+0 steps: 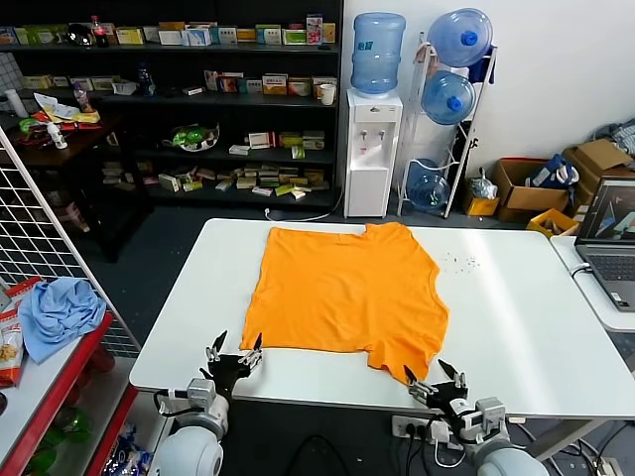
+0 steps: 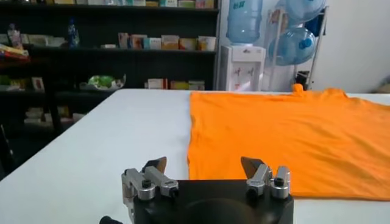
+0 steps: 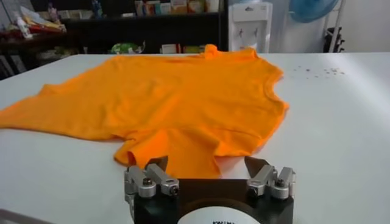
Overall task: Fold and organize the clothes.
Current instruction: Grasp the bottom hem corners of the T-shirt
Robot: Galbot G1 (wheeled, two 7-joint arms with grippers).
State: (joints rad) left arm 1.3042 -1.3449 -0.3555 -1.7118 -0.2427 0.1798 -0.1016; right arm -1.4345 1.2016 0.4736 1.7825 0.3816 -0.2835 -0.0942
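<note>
The orange T-shirt (image 1: 342, 288) lies spread flat on the white table (image 1: 516, 327), plain side up, no lettering showing. One corner near the front right is rumpled and folded (image 3: 177, 146). My left gripper (image 1: 236, 353) is open at the table's front edge, just before the shirt's front left corner (image 2: 195, 164). My right gripper (image 1: 434, 376) is open at the front edge, just before the rumpled front right corner. Neither touches the cloth. The shirt fills the left wrist view's right half (image 2: 286, 134).
A laptop (image 1: 607, 238) sits on a side table at the right. A light blue cloth (image 1: 60, 312) lies on a red shelf at the left beside a wire rack. Shelves, a water dispenser (image 1: 373, 149) and bottles stand behind. Small crumbs (image 1: 458, 261) dot the table.
</note>
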